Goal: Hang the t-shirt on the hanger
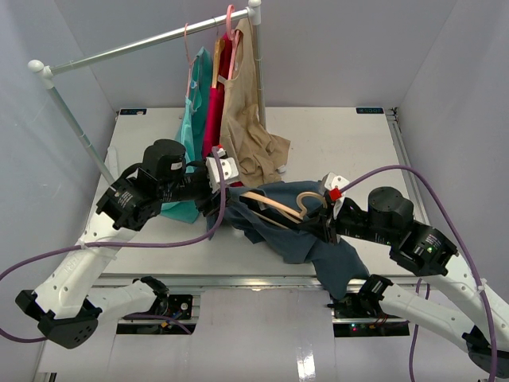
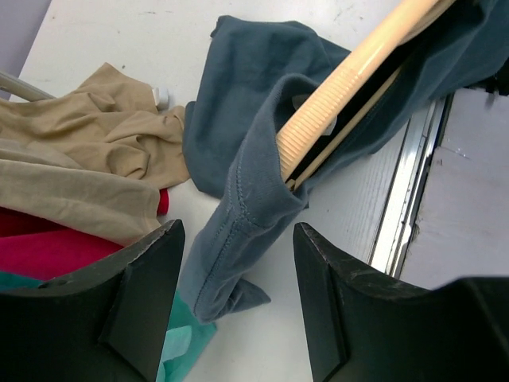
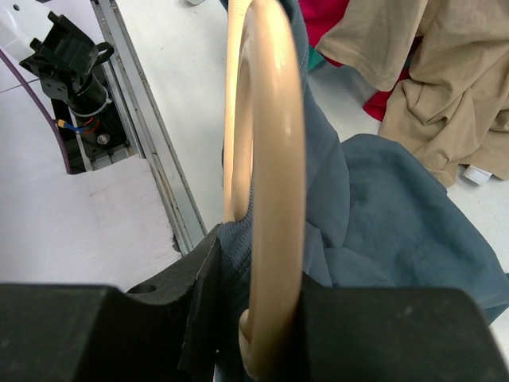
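Our right gripper point(image 3: 262, 322) is clamped on the wooden hanger point(image 3: 274, 159) at its peach hook, with the slate-blue t-shirt point(image 3: 398, 231) collar pinched alongside. The shirt hangs above the table point(image 1: 334, 143), sagging toward the near edge, one hanger arm inside its sleeve. Our left gripper point(image 2: 238, 294) hovers partly open above that sleeve, beside the beige garment point(image 2: 87, 159).

Part of the hanger point(image 1: 270, 205) is covered by the t-shirt point(image 1: 306, 245); in the top view, the fingers of the right gripper point(image 1: 320, 215) are visible.
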Robot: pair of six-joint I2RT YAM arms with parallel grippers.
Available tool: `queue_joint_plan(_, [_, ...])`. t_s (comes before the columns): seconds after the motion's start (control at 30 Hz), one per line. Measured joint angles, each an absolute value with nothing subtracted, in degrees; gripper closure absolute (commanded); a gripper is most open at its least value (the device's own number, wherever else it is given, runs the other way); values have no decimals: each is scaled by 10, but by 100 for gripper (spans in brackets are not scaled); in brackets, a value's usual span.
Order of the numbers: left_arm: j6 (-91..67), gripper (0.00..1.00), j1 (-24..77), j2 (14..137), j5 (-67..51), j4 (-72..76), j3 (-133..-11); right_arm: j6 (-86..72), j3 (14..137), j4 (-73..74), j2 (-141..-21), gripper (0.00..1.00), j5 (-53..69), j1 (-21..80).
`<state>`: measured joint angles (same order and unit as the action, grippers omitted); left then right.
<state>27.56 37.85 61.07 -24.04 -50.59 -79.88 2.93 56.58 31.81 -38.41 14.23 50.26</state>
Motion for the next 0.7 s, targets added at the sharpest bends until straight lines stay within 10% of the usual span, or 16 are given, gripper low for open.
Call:
queue_joint_plan(0.43, [339, 29, 378, 626, -230, -523, -787, 43, 566, 318, -385, 92, 187, 502])
queue_joint_plan(0.7, [359, 69, 379, 647, -288, -547, -796, 45, 566, 314, -380, 92, 191, 497])
